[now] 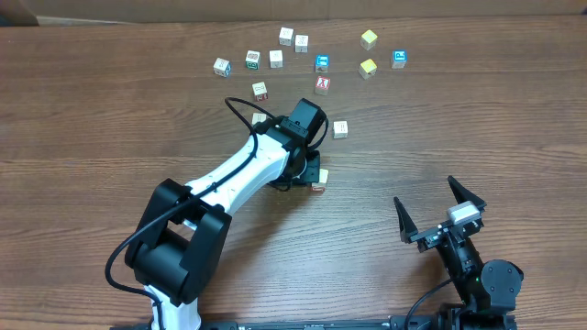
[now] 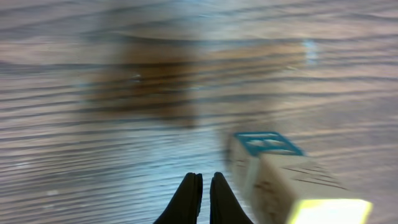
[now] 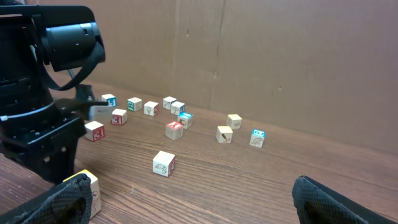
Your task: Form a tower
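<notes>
Left wrist view, left hand (image 2: 206, 180) closed empty, tower (image 2: 280, 177) just beside it

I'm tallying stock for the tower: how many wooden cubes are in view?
15. Eleven loose cubes lie scattered along the far side; one more sits mid-table; another partly under the left arm's cable; the last two stacked beside the left tool. More may hide beneath that arm.

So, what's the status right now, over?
Left hand shut, empty, beside pale wooden cube tower. Right hand open, well away. Loose wooden cubes scattered beyond, nothing blocking.
</notes>
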Motion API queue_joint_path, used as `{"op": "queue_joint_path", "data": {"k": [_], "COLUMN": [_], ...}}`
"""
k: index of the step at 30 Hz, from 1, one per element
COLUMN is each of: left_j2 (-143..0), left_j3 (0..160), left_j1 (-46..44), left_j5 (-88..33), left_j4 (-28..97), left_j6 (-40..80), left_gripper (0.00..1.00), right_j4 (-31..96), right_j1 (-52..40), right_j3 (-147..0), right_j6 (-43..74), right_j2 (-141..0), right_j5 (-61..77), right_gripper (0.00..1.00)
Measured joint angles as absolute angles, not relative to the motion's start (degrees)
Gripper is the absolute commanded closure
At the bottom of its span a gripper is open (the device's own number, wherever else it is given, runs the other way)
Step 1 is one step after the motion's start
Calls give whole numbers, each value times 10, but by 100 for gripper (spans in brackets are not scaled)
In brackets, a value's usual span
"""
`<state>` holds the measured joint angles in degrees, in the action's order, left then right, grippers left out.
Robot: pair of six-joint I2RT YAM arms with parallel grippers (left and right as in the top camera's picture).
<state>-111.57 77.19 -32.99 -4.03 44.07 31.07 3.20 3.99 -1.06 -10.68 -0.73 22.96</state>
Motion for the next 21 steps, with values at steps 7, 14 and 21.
{"op": "queue_joint_path", "data": {"k": [7, 14, 21], "left_j2": [-1116, -1116, -1116], "left_j3": [833, 908, 912], "left_j1": [-225, -76, 42], "left_j5": [-3, 9, 14], "left_j4": [523, 568, 572], "left_j6": [309, 297, 283], "left_gripper": [95, 84, 43], "right_j4": [32, 9, 0], "right_j1": [40, 40, 40], "right_j3": [-11, -11, -11], "right_j6": [-106, -105, -104], "right_j2": [-7, -7, -7], "right_j5": [229, 234, 277], "right_gripper": [0, 0, 0]}}
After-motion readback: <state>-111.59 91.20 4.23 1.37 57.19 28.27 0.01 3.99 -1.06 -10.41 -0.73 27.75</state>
